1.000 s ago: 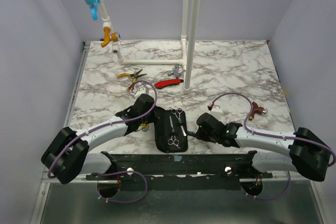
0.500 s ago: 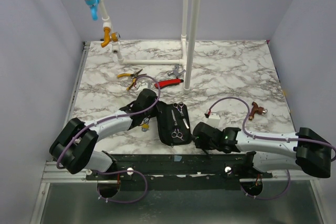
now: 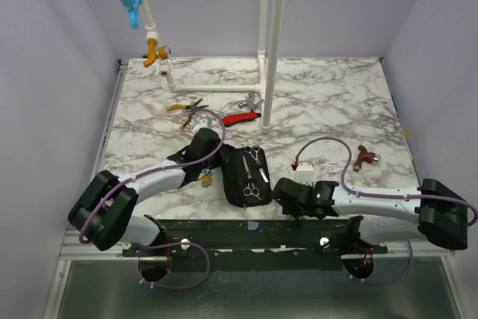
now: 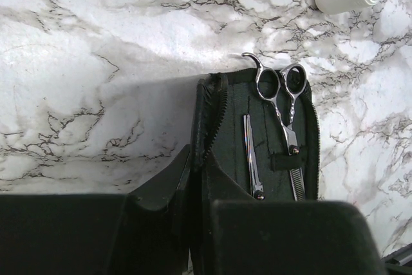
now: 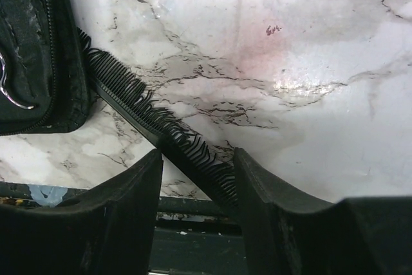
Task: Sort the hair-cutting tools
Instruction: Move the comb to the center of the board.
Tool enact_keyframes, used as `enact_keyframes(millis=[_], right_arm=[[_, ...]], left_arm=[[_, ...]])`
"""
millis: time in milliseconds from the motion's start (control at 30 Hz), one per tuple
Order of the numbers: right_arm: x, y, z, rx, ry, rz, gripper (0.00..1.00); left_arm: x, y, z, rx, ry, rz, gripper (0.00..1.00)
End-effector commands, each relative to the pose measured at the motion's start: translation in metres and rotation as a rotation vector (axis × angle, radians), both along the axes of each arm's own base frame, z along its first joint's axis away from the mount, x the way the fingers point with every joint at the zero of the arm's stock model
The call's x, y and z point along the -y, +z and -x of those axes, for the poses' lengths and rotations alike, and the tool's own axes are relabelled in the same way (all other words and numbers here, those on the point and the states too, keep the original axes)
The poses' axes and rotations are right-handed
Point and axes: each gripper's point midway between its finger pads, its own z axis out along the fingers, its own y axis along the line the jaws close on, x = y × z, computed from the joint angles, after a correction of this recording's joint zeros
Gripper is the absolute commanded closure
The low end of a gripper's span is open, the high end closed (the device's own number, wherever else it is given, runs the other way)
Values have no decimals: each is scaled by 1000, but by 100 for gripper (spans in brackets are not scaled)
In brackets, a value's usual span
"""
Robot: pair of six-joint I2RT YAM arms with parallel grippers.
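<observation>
A black zip case (image 3: 240,178) lies open at the table's near edge. It holds silver scissors (image 3: 255,156), a second silver pair (image 3: 252,193) and a thin stick-like tool (image 3: 263,175). My left gripper (image 3: 212,168) is shut on the case's zippered left edge (image 4: 207,114), with the scissors (image 4: 283,98) and thin tool (image 4: 251,159) just beyond. My right gripper (image 3: 281,198) is open, low over the table right of the case. The long black comb (image 5: 151,117) lies slanted between its fingers (image 5: 264,188), against the right one.
Yellow-handled pliers (image 3: 187,107) and a red-handled tool (image 3: 239,118) lie mid-table by the white pipe frame (image 3: 269,42). A brown item (image 3: 364,156) lies to the right. The table's near edge and black rail (image 5: 187,207) lie just under my right gripper.
My right gripper has moved toward the near edge, so the comb now lies between its fingers. My left arm shifted and the case moved slightly.
</observation>
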Motion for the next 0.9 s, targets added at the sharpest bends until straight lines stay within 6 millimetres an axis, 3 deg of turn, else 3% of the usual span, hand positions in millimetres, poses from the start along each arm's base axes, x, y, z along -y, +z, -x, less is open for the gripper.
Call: enact_keyframes(millis=[0,233,500,867], right_arm=[[6,-11,22,-67,33,59,49],[-23,-14,37,-61,53,48,49],[-10,0,35,-34,30,86,48],[11,-4,57,-130,96,138,44]], left_arm=[[2,3,3,6,-28,22,90],[3,4,10,0,-42,46,88],[-3,5,15,11,-39,37,85],[-8,17,19,51,-45,53,59]])
